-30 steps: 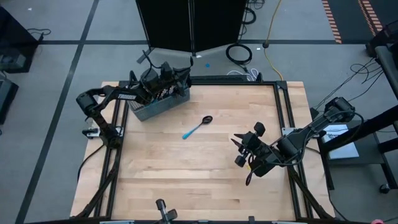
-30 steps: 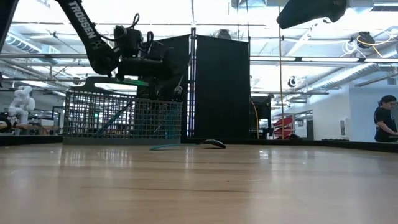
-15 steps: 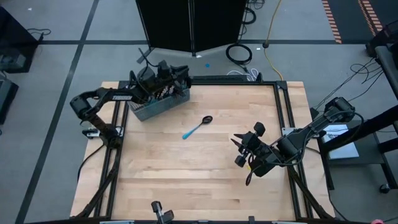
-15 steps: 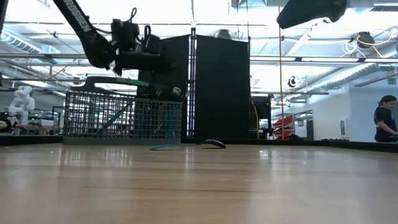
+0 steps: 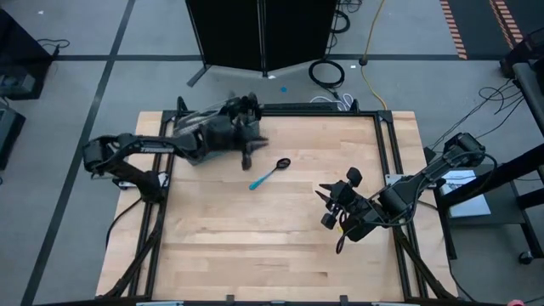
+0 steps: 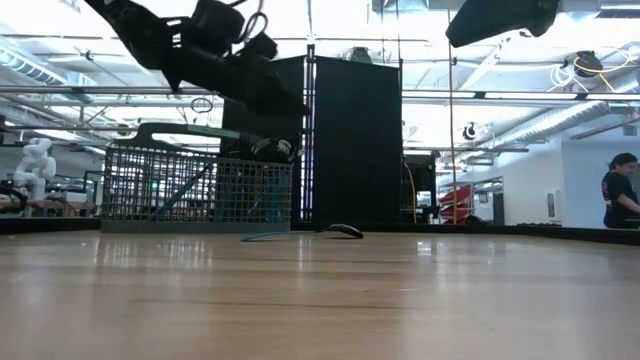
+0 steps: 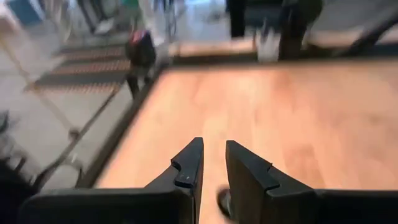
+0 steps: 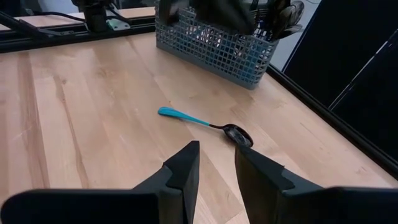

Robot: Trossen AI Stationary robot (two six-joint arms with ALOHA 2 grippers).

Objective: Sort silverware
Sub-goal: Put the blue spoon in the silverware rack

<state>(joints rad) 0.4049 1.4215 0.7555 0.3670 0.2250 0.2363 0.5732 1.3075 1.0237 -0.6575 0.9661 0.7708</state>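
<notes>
Silverware: one spoon (image 5: 270, 173) lies flat mid-desk, apart from the rest, so it is easy to grip; the others stand heads-up in the basket (image 8: 214, 46) at the far-left corner.
Left tool (image 7: 210, 163): fingers narrow, nothing visible between them; raised beside the basket, likely between picks.
Right tool (image 8: 215, 163): narrowly parted, empty, waiting above the desk's (image 5: 255, 246) right side, facing the spoon.
</notes>
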